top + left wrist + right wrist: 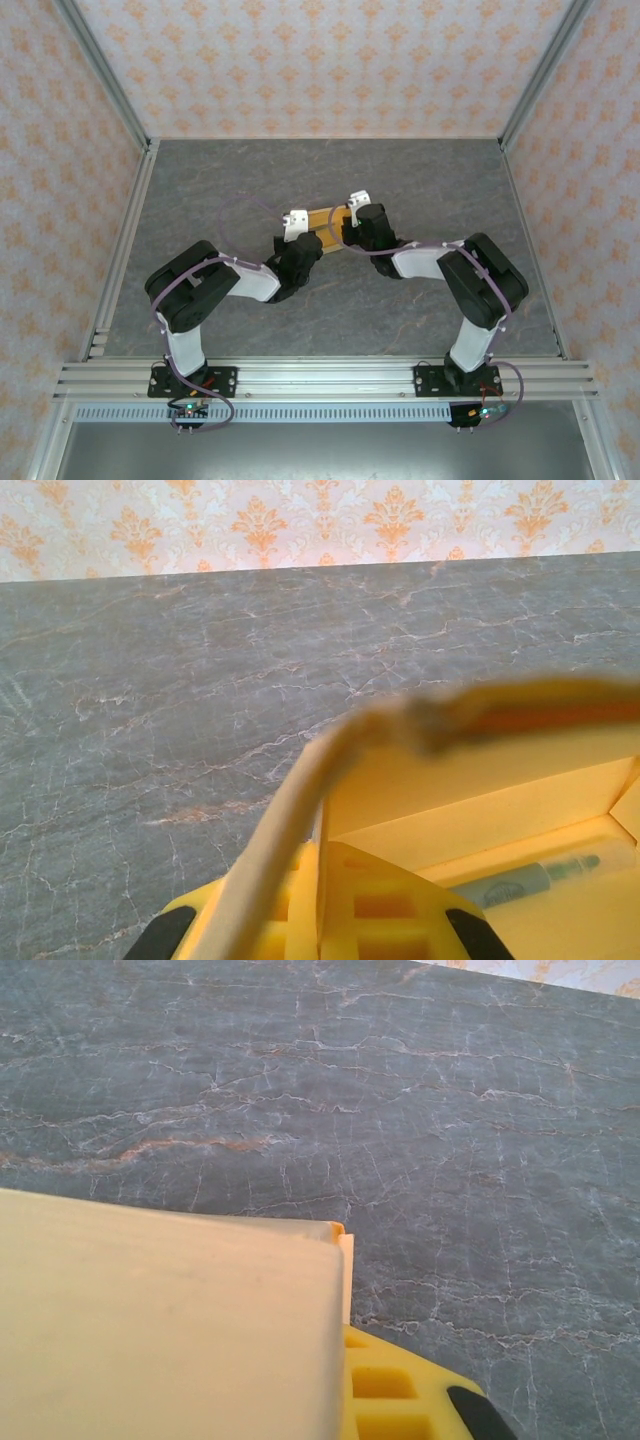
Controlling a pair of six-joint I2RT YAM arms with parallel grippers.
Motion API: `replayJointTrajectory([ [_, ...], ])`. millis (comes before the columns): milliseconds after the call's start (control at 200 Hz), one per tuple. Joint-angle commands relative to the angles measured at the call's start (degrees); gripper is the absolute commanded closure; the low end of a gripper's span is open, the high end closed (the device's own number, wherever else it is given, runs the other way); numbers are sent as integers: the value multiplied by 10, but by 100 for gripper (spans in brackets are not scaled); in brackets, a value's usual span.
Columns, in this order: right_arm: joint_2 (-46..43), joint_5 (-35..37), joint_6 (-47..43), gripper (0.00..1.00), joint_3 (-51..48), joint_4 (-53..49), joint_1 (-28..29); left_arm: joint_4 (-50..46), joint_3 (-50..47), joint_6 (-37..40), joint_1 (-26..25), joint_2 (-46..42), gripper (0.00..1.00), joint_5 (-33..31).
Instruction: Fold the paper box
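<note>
Paper box point(328, 218) mid-frame, pinched at its 2 ends by left fingers point(345, 865) and right fingers point(380, 1352), likely steadying walls for closing a flap.

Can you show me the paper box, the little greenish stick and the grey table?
paper box point(330, 218): overhead view, its orange middle strip.
greenish stick point(525, 882): left wrist view, middle of its length.
table point(220, 180): overhead view, bare grey surface left of centre.

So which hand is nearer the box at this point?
Neither: both are on it. The left hand is shut on the left end of the box, the right hand on its right end.
</note>
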Motion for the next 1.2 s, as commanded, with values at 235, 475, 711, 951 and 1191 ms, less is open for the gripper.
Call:
replayJointTrajectory([
  [235,9,8,-9,97,-45,31,10,11,-28,-4,-7,24,100,-24],
  [475,16,9,-14,97,-46,37,10,17,-18,-7,-6,59,100,-37],
  [711,18,35,15,96,-32,15,12,-12,7,-22,-6,69,100,-67],
  [951,15,131,72,97,-7,-22,42,-57,37,-27,10,65,100,-81],
  [1191,19,209,114,97,8,-47,79,-92,49,-39,23,61,100,-80],
])
